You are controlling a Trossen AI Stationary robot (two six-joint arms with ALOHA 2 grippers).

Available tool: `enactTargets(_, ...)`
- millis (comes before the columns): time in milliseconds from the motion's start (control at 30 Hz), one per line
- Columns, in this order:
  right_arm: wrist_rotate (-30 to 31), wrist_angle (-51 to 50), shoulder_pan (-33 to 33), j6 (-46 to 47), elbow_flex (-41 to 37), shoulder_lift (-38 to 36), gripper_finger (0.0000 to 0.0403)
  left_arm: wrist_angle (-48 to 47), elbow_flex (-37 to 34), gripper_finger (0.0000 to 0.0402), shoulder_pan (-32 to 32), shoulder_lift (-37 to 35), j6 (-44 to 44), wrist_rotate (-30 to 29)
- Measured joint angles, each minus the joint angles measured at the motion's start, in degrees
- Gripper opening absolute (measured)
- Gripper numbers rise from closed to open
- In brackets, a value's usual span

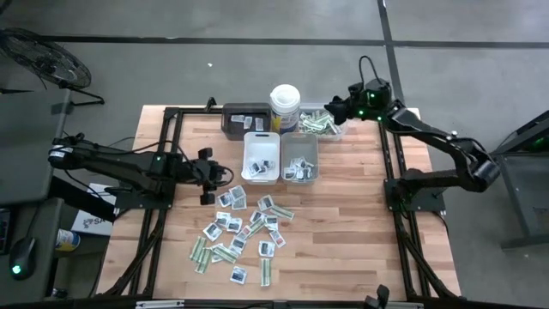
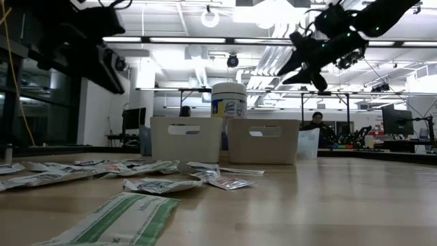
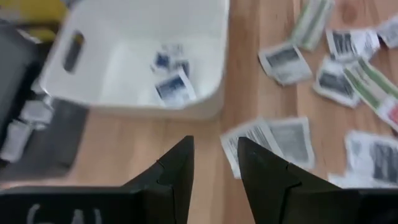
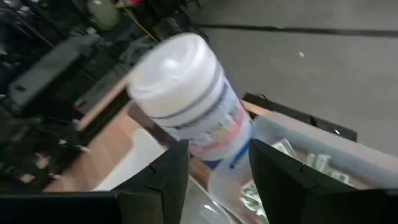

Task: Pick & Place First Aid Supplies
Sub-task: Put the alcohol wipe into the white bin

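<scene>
The first aid supplies are white sachets and pale-green strips lying flat and scattered on the wooden table's near half; a few lie in the white tray and the grey tray. Green strips fill a clear tray at the back. My left gripper hovers open left of the white tray, above bare wood beside a sachet, with nothing between its fingers. My right gripper hangs open in the air over the clear tray, pointing toward the white canister.
A dark tray with a few packets stands behind the white tray, next to the tall white canister. Black frame rails run along both sides of the table. Bare wood lies at the table's right half.
</scene>
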Motion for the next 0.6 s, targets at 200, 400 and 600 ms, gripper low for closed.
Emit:
enactTargets(200,-3.58,-0.71,0.43,-1.21,0.00,-4.65,0.0162,-6.09,0.00,0.0122,0.00,2.46,-0.34,6.73)
enactTargets(400,-9.90,-1.17,1.61,-0.96,0.00,-8.76,0.0159,-6.54,0.02,0.0122,-0.02,8.55,-2.05,9.39)
enactTargets(600,-10.95,-2.56,4.94,-1.49,0.00,-13.57,0.0158,-6.62,0.02,0.0122,-0.02,12.84,-8.94,10.92)
